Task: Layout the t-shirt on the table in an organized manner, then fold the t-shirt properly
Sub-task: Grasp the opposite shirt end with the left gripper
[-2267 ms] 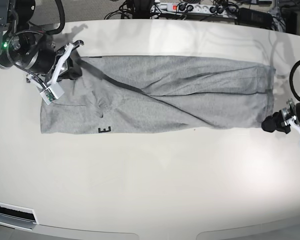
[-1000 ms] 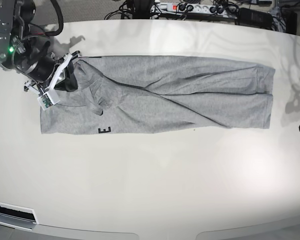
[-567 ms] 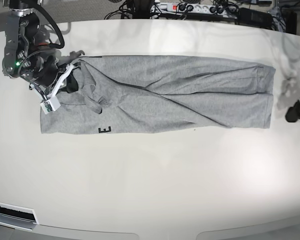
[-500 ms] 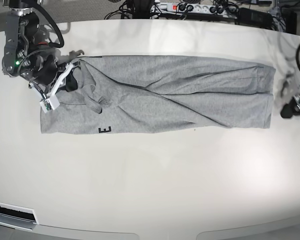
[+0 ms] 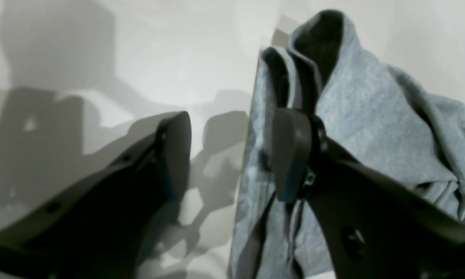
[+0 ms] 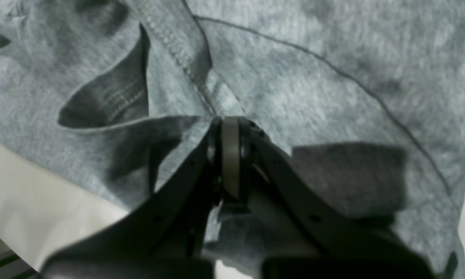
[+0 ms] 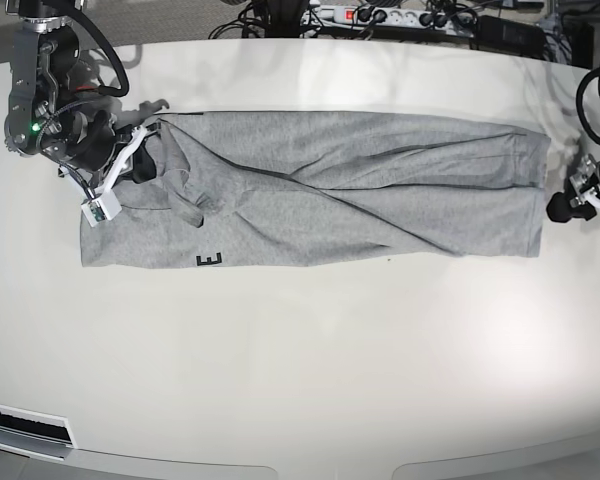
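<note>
Fingers (image 6: 230, 155) of the right gripper (image 7: 140, 165) pinch a raised fold of the grey t-shirt (image 7: 320, 190); the left gripper (image 5: 228, 155) is half open at its other end, one finger against the hem; shirt lies long, creased, on the table (image 7: 310, 360).

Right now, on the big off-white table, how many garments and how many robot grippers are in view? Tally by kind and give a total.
Heather-grey short-sleeved cotton t-shirt, folded into a long band on the glossy off-white table: 1
Black robot grippers: 2, the right gripper shut on the shirt's end, the left gripper open at the other end
Total: 3
</note>
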